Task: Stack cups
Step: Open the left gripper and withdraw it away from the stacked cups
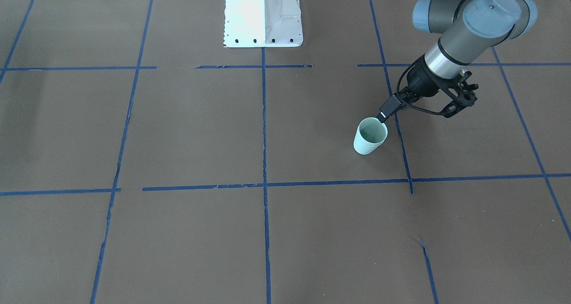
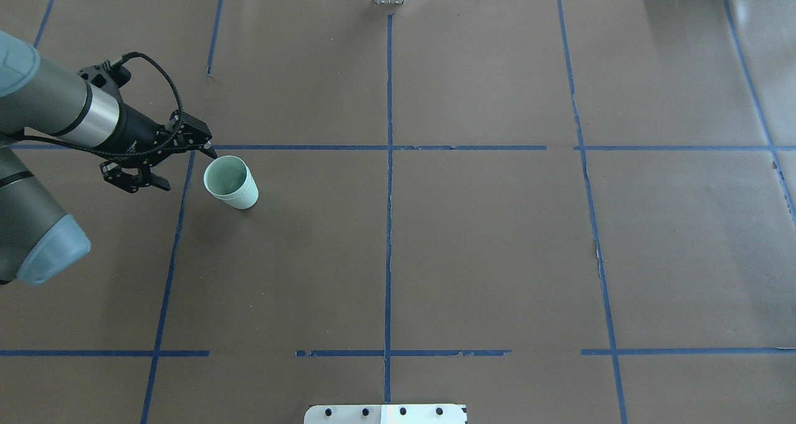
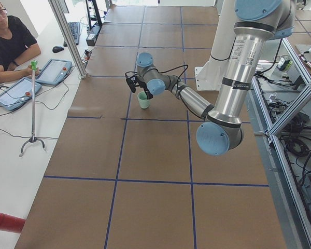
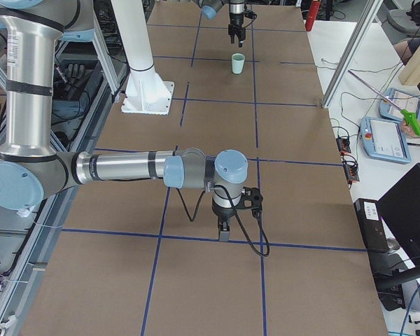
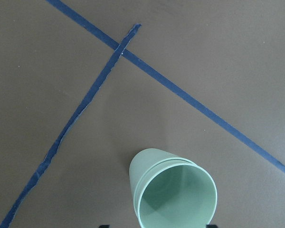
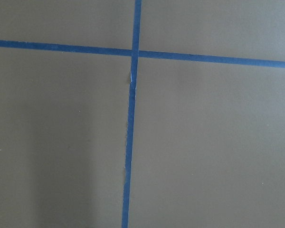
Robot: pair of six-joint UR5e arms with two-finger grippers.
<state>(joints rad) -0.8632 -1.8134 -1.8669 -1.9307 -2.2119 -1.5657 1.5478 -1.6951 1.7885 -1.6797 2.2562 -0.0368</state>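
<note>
Two pale mint-green cups [image 2: 233,184] stand nested, one inside the other, upright on the brown table. They also show in the front view [image 1: 369,139], the left wrist view [image 5: 173,194] and both side views [image 3: 143,100] [image 4: 238,63]. My left gripper [image 2: 207,145] hovers just above and beside the stack's rim, also seen in the front view [image 1: 384,113]. In the left wrist view its dark fingertips [image 5: 103,225] stand wide apart at the bottom edge, one on each side of the stack, open and holding nothing. My right gripper [image 4: 224,229] points down at bare table far from the cups; I cannot tell if it is open or shut.
Blue tape lines [image 2: 388,163] divide the table into squares. The white robot base plate [image 1: 263,18] sits at the table's middle edge. An operator [image 3: 8,36] sits at a side desk with tablets [image 3: 52,70].
</note>
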